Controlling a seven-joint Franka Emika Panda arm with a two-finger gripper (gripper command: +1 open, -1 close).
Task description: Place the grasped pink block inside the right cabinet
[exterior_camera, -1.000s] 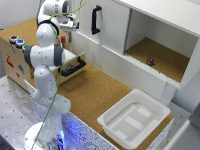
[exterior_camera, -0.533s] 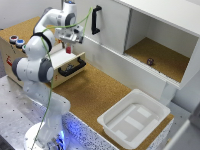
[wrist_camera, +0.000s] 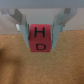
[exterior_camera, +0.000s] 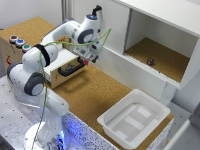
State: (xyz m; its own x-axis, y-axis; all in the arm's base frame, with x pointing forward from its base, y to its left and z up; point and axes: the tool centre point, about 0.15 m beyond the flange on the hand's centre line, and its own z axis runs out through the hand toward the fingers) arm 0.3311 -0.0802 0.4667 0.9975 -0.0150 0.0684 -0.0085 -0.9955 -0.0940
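Note:
In the wrist view a pinkish-red block (wrist_camera: pixel 41 38) marked "HD" sits clamped between my two grey fingers (wrist_camera: pixel 20 29), above cork-brown ground. The gripper (exterior_camera: pixel 91 56) hangs over the cork table near the front of the white unit, to the exterior view's left of the right cabinet (exterior_camera: pixel 165 55). That cabinet is an open white-walled compartment with a cork floor. In the exterior view the block shows as a small red patch at the fingertips.
A small dark object (exterior_camera: pixel 150 61) lies on the cabinet floor. A wooden drawer box (exterior_camera: pixel 30 52) with coloured buttons stands at the exterior view's left, its black-handled drawer (exterior_camera: pixel 70 67) pulled out. A white plastic tray (exterior_camera: pixel 134 119) sits at the table's front right.
The arm has swung from the far left toward the exterior view's right, carrying the gripper past the drawer box and closer to the white unit.

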